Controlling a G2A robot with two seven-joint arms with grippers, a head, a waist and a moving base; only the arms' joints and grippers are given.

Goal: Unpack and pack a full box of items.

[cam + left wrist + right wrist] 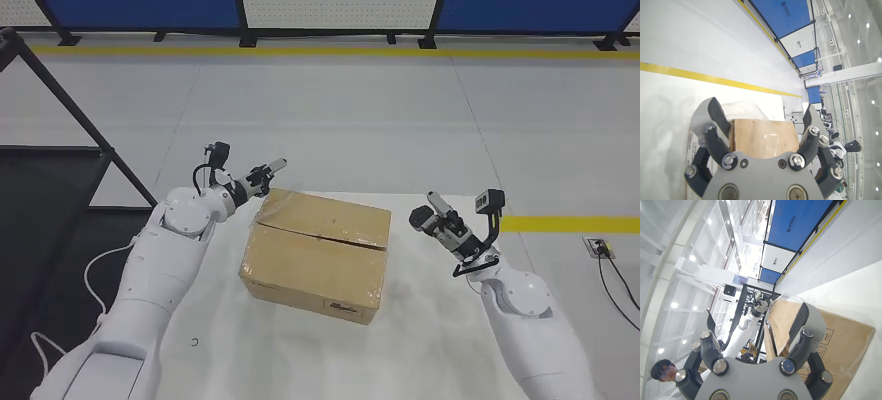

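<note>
Beyond your surface lies a pale floor, crossed at the far end by a yellow line in front of blue panels. At the far left you have a black frame standing beside the white surface.

Your left tool sits at the far left corner of the box, just beside its top edge. You cannot tell from the top view whether it touches the cardboard. In the left wrist view this tool has its fingers spread wide with nothing between them, and the box shows past them, farther off. On the near left of the surface you will see a small dark curved bit, well apart from the box.

The box stands in the middle of the surface, turned slightly askew to its edges. Its top flaps are folded down and a seam runs across the lid from left to right. In the right wrist view the flap edges on the box do not lie flush along that seam.

Your right tool is to the right of the box, near it but apart, with its fingers pointing towards the box's right end. In its own wrist view this tool is spread wide and holds nothing, one finger showing in front of the cardboard. At the far right, a yellow stripe and a socket lie on the floor.
</note>
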